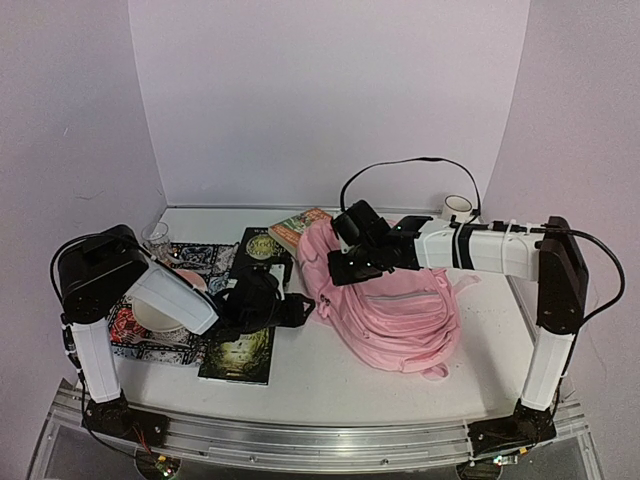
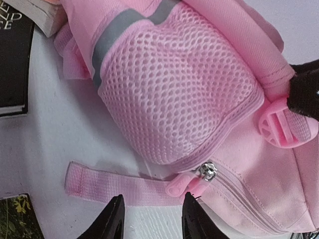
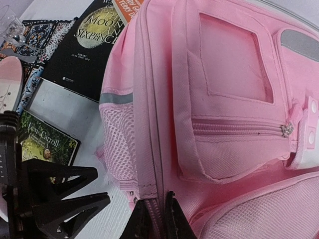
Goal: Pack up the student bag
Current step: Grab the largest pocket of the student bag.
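Lilac walls (image 1: 60,120) enclose a white table (image 1: 330,385). The pink student bag (image 1: 400,310) lies right of centre, with white surface showing between it and the front edge. To its left lie a black book (image 3: 89,45) titled "Moon and Sixpence" and a dark book (image 3: 45,144) marked "Carroll". The left gripper (image 2: 153,199) stands parted, holding nothing, over a loose strap (image 2: 99,181). The right gripper (image 3: 157,211) pinches the bag's zip seam.
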Robot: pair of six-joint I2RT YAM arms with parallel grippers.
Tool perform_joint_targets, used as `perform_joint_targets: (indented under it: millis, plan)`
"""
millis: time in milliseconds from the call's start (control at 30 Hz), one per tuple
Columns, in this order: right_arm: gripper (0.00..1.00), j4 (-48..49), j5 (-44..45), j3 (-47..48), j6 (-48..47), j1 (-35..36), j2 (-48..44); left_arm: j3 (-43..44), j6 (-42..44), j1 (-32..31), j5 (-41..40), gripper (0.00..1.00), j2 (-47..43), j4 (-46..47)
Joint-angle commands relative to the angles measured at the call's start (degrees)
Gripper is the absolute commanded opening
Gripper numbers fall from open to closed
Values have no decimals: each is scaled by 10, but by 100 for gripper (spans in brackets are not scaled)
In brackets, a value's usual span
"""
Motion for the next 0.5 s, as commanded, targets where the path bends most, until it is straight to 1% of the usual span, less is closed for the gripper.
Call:
perform_joint_targets:
  millis: [0, 67, 233, 367, 467]
  plan:
    - [0, 23, -9, 36, -9, 6, -9, -5, -44, -3, 47, 41, -8, 41]
    - [0, 23, -12, 36, -8, 7, -9, -1, -55, -4, 55, 39, -4, 46]
    - [0, 23, -14, 39, -8, 6, -9, 13, -125, -5, 122, 38, 29, 71]
    - [0, 24, -13, 39, -8, 6, -11, 16, -179, -6, 139, 41, 55, 87]
    - [0, 23, -13, 39, -8, 6, -11, 19, -196, -8, 148, 43, 66, 95]
